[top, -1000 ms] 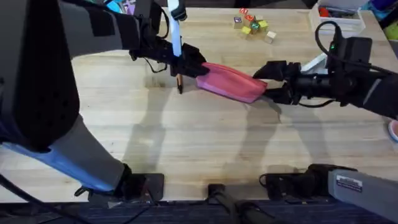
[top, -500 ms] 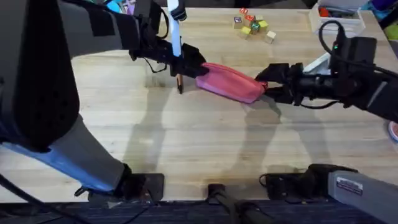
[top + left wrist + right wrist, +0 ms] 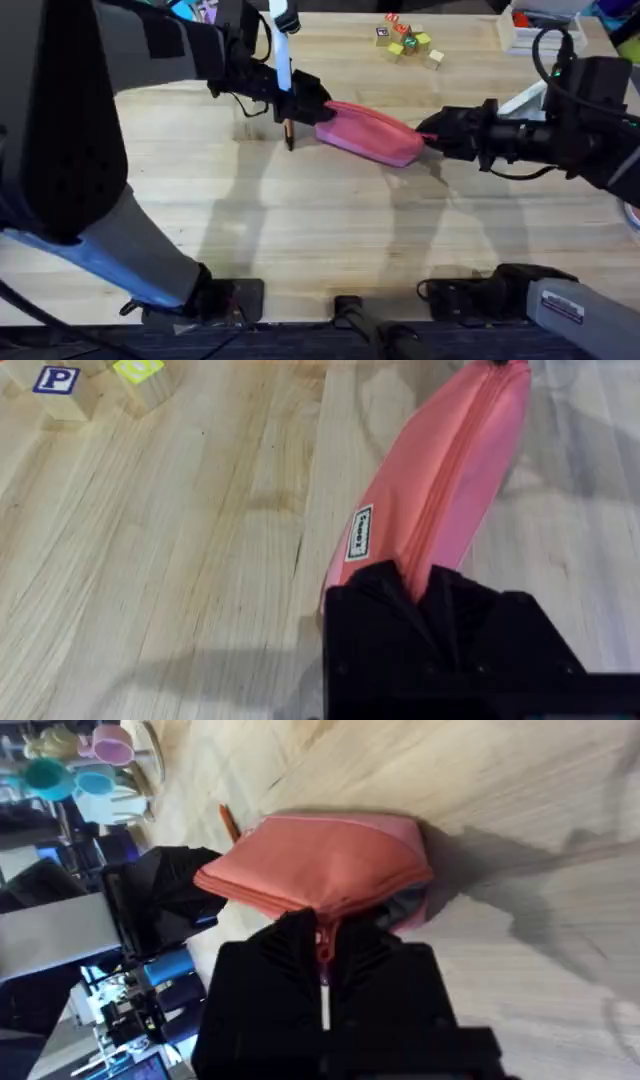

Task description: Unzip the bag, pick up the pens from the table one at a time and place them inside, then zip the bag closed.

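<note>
unzip step in hand, by my read. the bag [image 3: 370,132] lies on the table [image 3: 320,230] toward the far middle, stretched between my two arms. left gripper [image 3: 308,103] is clenched on the bag's left end; in the left wrist view the black fingers pinch the fabric right where the zipper seam runs out. right gripper [image 3: 433,131] sits at the bag's right end, and the right wrist view shows the fingers closed on the zipper pull [image 3: 323,948], a small pink tab with a pale strip below it. the teeth look shut along the whole length seen from the left wrist, though the end near the pull shows a dark gap in the right wrist view, so the opening may be just starting; hard to be sure. one pen [image 3: 288,134] lies just beside the left gripper, orange barrel, dark tip, thin and rigid. bag is soft pink cloth, long and plump, a small white label on its side; it will slump and bunch if the anchor slips. next move as i judge it: hold the left end firm, draw the pull along the seam in line with the bag, keeping the fabric taut. table is pale planked wood, smooth grain. toy blocks [image 3: 405,40] sit at the far edge, close together.
</note>
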Available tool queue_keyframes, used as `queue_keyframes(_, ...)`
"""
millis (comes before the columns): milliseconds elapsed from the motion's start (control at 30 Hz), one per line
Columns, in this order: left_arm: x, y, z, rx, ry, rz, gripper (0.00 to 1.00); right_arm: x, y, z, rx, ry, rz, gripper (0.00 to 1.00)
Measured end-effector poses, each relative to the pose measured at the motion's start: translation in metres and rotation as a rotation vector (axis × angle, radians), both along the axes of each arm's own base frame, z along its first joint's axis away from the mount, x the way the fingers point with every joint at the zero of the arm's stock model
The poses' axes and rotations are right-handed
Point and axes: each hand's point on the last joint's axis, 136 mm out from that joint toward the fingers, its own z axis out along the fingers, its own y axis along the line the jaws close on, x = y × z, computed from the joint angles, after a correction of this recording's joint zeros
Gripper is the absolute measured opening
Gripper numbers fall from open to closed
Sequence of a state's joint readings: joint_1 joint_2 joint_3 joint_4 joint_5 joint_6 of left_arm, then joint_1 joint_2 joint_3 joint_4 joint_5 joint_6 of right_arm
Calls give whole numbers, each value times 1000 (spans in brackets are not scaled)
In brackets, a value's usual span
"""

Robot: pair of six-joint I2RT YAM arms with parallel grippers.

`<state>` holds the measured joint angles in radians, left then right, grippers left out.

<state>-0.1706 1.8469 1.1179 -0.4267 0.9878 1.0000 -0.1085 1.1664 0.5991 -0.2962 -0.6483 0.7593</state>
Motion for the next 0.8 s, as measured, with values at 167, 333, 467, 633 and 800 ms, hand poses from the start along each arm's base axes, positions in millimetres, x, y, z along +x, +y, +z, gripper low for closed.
queue_keyframes(167,0,0,0,0,0,0,42,0,0,0,0,0,0,33)
queue_keyframes(333,0,0,0,1,0,0,42,0,3,1,-22,-11,24,34)
queue_keyframes(467,1,2,-1,4,-1,6,42,0,9,10,-111,-26,82,35)
queue_keyframes(633,3,5,-1,9,-2,15,42,-1,20,31,-300,-69,204,34)
queue_keyframes(800,3,5,-2,12,-3,17,42,7,28,56,-487,-165,280,34)
